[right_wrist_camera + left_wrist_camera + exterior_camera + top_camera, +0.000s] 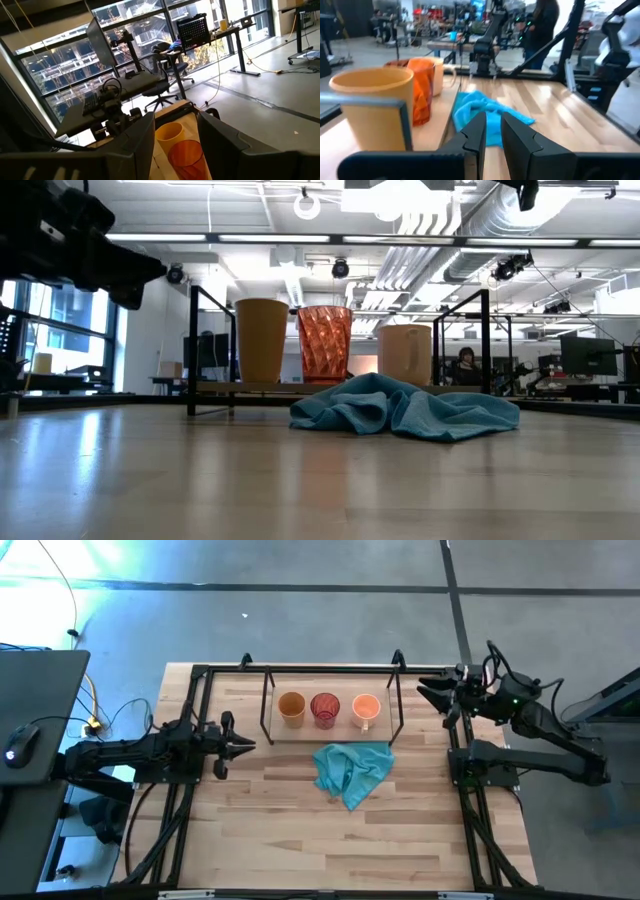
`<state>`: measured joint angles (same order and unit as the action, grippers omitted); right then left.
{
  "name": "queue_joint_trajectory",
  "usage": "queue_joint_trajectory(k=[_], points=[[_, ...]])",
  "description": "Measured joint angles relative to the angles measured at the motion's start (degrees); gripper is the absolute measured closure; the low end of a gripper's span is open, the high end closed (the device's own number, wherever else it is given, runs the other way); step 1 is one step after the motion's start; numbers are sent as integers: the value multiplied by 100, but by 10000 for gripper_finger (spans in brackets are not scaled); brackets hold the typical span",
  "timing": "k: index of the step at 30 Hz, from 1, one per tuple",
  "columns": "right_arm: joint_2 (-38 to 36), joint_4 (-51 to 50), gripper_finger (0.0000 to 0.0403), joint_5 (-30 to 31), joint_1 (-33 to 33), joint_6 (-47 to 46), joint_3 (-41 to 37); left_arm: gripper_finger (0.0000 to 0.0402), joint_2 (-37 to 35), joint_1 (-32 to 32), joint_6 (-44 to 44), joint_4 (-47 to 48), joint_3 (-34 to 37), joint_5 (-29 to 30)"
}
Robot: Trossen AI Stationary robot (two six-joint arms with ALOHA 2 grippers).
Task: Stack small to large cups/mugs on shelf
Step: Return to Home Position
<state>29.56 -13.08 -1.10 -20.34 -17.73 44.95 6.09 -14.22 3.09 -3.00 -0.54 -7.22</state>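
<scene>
Three cups stand upright in a row on the shelf's [340, 732] wooden board. They are an amber-brown cup [291, 707], a red ribbed cup [325, 709] and a light orange mug [366, 710] whose handle points toward the near edge. The low view shows them side by side: amber-brown cup [262, 340], red cup [325, 343], mug [405, 353]. My left gripper [248, 745] hovers left of the shelf, narrowly open and holding nothing. My right gripper [422, 693] hangs open off the shelf's right end, above the table. In the right wrist view the mug is hidden.
A crumpled teal cloth [350, 772] lies on the table just in front of the shelf, below the mug. The shelf's thin black frame [190, 350] rises around the cups. Black rails [190, 790] run along the table's left and right sides. The near half shows bare wood.
</scene>
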Motion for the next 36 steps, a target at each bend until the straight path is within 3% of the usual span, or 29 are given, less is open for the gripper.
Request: queue_joint_trajectory(k=[10,20,36], points=[[2,0,263,-88,0,-87,-2,355,-602,-1,-174,-113,0,-87],[-4,0,263,-107,2,11,-2,355,-577,-2,-70,116,0,-75],[-4,-2,263,-225,2,7,-2,355,-546,0,-20,233,0,572]])
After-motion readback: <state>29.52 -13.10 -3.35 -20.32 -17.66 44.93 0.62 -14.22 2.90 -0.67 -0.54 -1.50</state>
